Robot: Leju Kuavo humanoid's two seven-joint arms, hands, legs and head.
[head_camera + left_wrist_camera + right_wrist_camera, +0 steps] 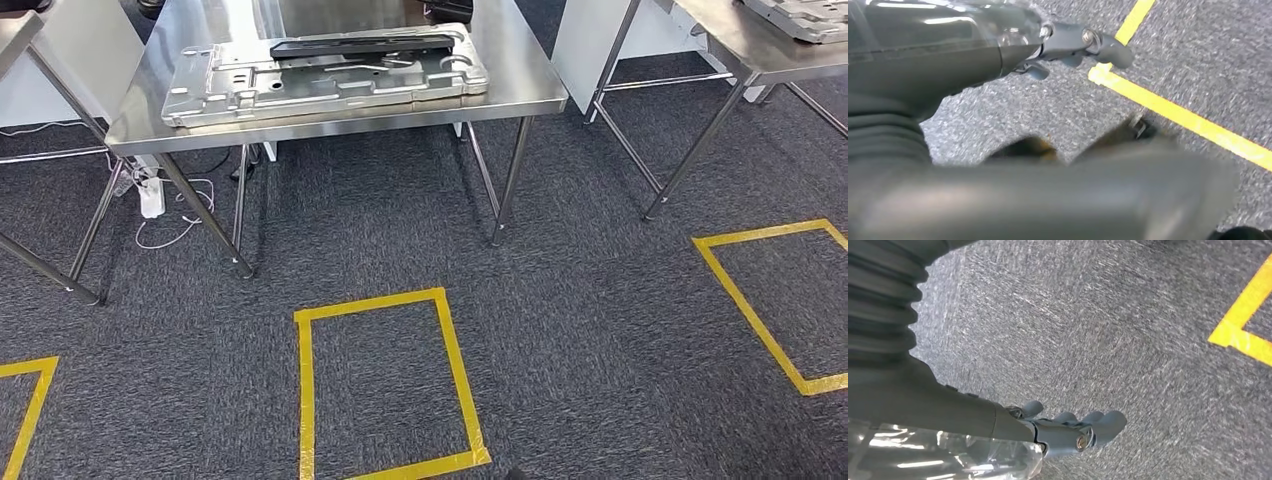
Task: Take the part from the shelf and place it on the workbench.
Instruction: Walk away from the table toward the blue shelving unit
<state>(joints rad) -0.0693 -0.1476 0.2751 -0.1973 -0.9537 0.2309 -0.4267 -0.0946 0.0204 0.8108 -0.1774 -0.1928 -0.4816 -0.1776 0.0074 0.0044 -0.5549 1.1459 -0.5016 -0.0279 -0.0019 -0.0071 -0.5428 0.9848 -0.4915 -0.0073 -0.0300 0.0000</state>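
Observation:
A steel table [525,88] stands ahead in the head view. On it lies a large silver pressed-metal panel [300,85], with a long black part [360,45] resting across its far side. Both arms hang down over the grey carpet, away from the table. In the left wrist view my left hand [1078,42] holds nothing, its fingers stretched out above a yellow tape line [1173,112]. My right hand [1073,427] is also free of any object, its fingers loosely extended side by side above the carpet.
A second steel table [760,55] at the right carries another silver part [805,18]. Yellow tape rectangles mark the carpet in front [385,385], at the right [765,305] and at the left [28,400]. A white power strip with cable [152,195] lies under the near table.

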